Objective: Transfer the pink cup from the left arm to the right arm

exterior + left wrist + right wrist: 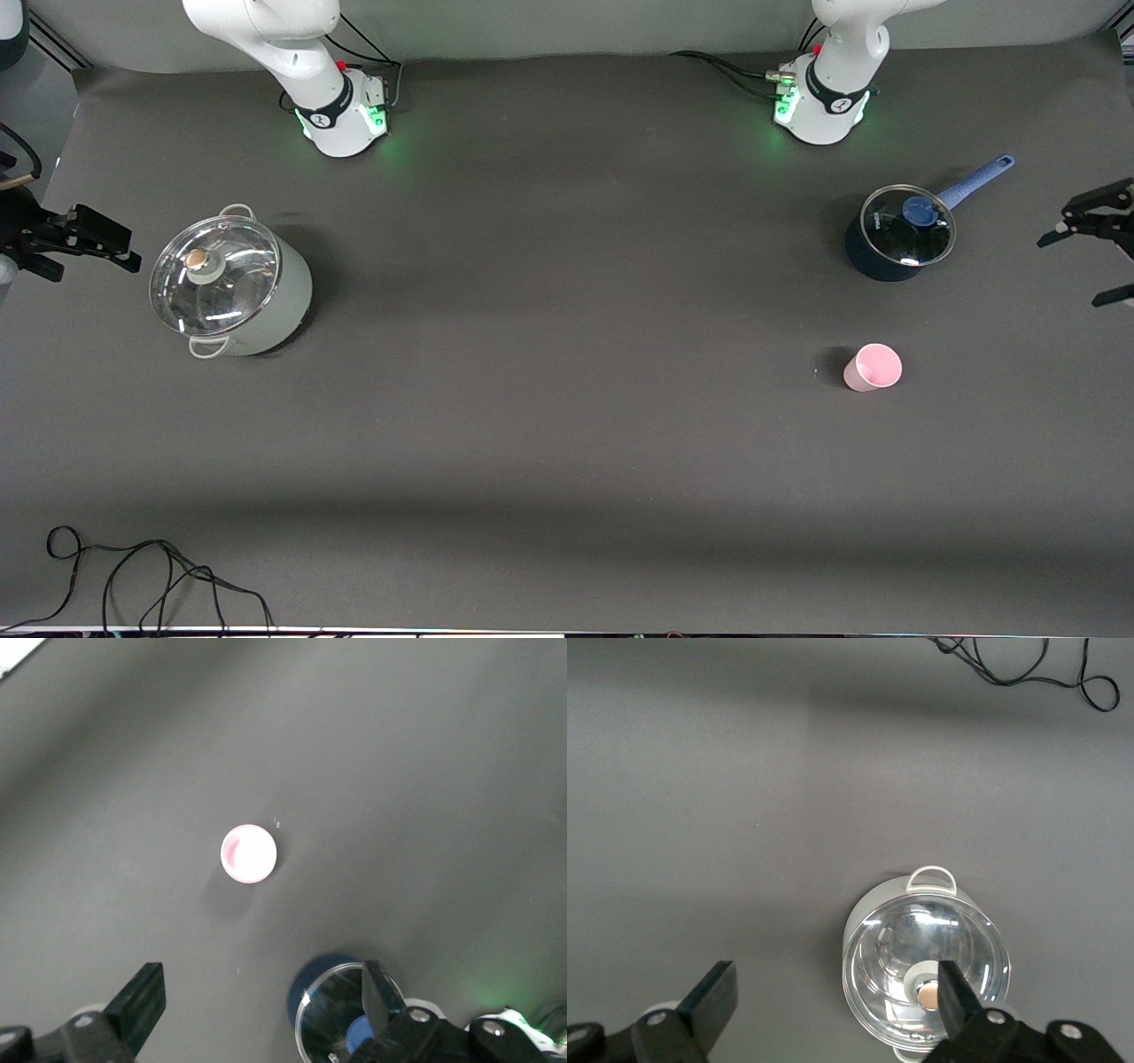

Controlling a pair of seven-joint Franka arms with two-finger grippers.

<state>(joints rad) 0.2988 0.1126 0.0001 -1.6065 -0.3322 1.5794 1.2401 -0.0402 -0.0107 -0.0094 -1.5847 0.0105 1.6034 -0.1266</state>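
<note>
Pink cup [873,368] near (untouched) left pincer [1094,257].

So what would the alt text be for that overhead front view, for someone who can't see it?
A small pink cup stands upright on a dark table, untouched, nearer the camera than a lidded blue-handled saucepan. A lidded pale green pot sits toward the right arm's end. The left gripper and right gripper wait open at the table's ends.
</note>
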